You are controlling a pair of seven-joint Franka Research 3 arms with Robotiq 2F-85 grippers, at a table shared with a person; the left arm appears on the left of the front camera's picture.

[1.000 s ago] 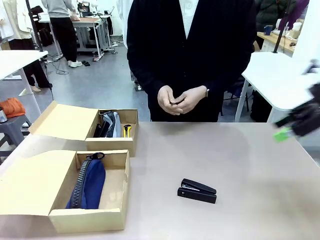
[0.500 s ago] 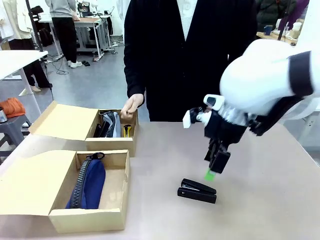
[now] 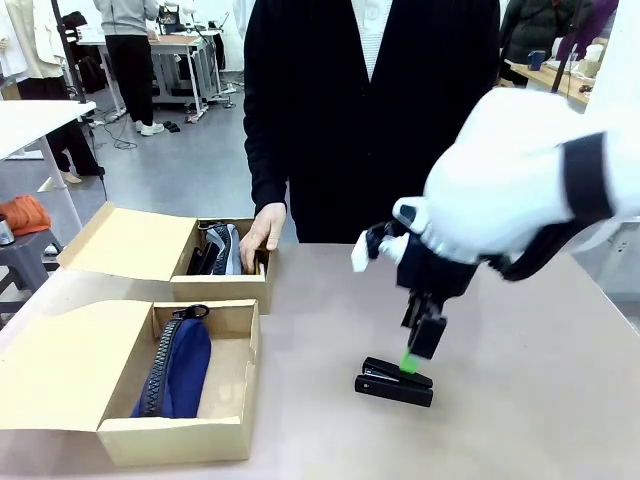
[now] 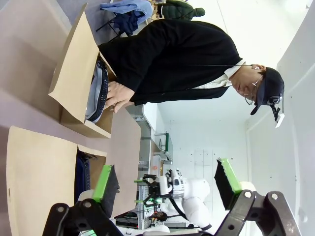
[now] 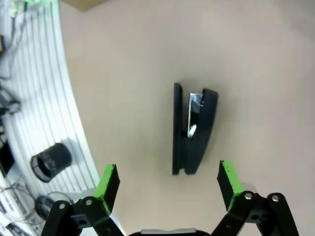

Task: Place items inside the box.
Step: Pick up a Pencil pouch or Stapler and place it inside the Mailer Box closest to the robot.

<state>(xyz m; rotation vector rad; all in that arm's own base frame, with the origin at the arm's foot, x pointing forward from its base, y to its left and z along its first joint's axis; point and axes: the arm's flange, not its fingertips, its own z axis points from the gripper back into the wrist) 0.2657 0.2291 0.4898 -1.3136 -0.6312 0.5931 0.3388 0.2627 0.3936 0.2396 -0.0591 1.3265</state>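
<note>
Right gripper [image 5: 167,179] hangs wide open over the black stapler [image 5: 193,129], slightly off-center, so closing could shove it sideways.

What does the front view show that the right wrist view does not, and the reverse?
Front view: two open cardboard boxes, the near box holding a navy pouch, and a person's hand at the far box. Right wrist view: the right end effector open, its pads either side of the stapler end, plus the stapler's metal strip. Both: the black stapler lying on the table.
</note>
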